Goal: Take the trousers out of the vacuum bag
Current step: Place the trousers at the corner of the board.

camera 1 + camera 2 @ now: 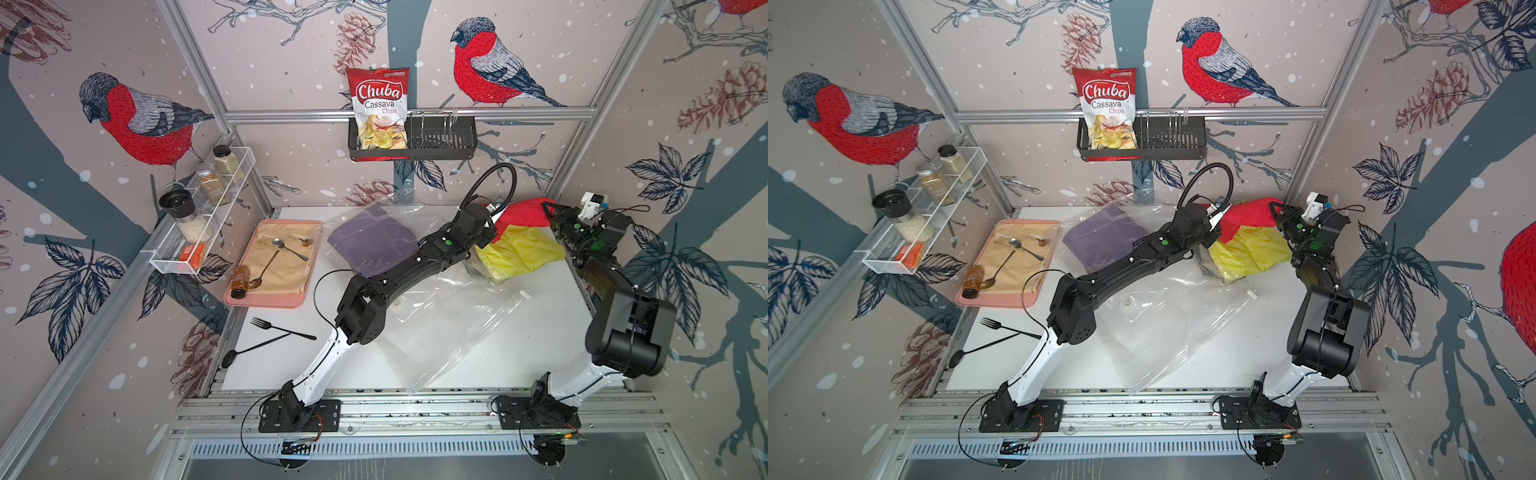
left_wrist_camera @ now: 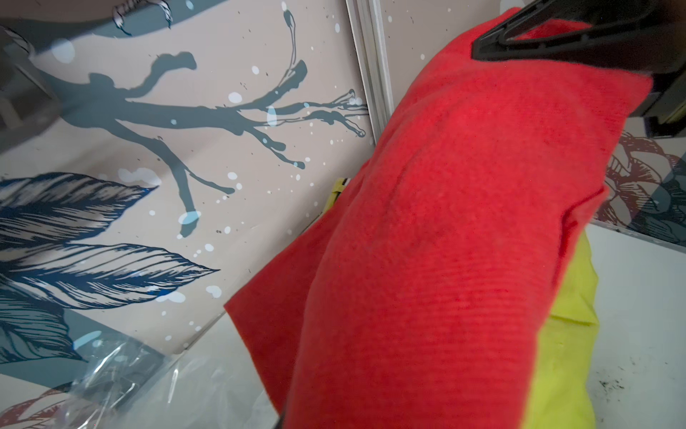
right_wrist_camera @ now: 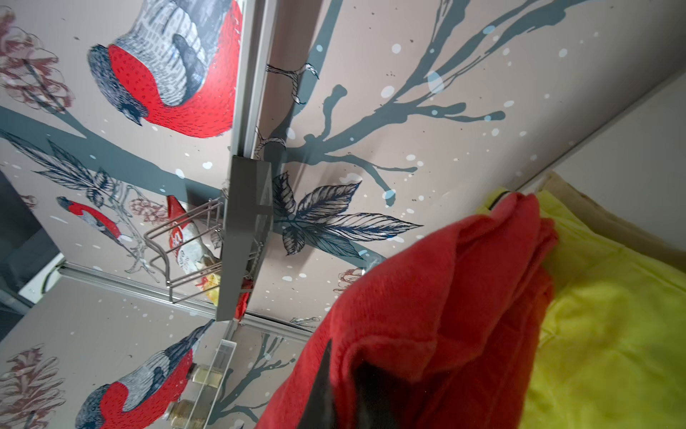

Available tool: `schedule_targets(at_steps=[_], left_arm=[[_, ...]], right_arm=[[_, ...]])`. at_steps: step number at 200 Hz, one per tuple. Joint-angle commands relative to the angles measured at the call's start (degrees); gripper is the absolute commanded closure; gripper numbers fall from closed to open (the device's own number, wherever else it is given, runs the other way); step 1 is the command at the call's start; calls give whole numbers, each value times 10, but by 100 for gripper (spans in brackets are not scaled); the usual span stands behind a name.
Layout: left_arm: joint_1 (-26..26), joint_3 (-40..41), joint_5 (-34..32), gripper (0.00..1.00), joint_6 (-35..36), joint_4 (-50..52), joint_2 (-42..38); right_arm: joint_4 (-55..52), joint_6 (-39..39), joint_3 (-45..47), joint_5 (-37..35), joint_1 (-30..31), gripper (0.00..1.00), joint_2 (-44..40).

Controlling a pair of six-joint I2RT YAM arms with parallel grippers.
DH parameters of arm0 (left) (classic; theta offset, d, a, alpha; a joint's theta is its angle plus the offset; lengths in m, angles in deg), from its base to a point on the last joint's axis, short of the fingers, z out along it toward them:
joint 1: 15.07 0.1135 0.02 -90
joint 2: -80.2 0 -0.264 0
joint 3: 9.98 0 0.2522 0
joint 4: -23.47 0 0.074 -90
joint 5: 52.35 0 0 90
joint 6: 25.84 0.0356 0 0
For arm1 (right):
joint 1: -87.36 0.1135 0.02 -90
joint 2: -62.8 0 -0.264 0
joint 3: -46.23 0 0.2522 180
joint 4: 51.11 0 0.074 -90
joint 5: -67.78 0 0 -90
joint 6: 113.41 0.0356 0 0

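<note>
A: Entry: red soft cloth trousers [image 1: 527, 212]; whereabouts?
B: Table's one o'clock, raised; long axis nine-to-three; right gripper [image 1: 549, 211] clamped on three o'clock end; left gripper [image 1: 493, 223] at nine, jaws hidden, cannot tell; clear crinkly plastic vacuum bag [image 1: 436, 328] toward seven.

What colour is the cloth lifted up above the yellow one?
The raised trousers are red, clearest in the left wrist view.

The white table [image 1: 519, 345] is carrying a pink tray [image 1: 291, 301] at far left, a black fork [image 1: 282, 330] and black spoon [image 1: 249, 349] lying at near left, the clear vacuum bag [image 1: 449, 332] spreading across the centre, and a pile of trousers [image 1: 519, 251], yellow showing, sitting at far right.
</note>
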Motion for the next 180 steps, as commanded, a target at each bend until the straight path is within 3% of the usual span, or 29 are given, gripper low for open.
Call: schedule_targets(at_steps=[1,36,57,109,180], left_arm=[[3,-10,-15,100,35,-26,-25],[4,-10,-26,100,60,-29,-50],[5,-21,-32,100,75,-34,-51],[7,-71,-40,100,96,-42,-20],[22,-101,-59,100,108,-142,35]], right_arm=[[195,99,13,22,3,100,6],[420,237,9,30,4,100,43],[492,285,-12,27,4,100,66],[501,293,-66,26,3,100,98],[515,289,-120,12,26,100,173]])
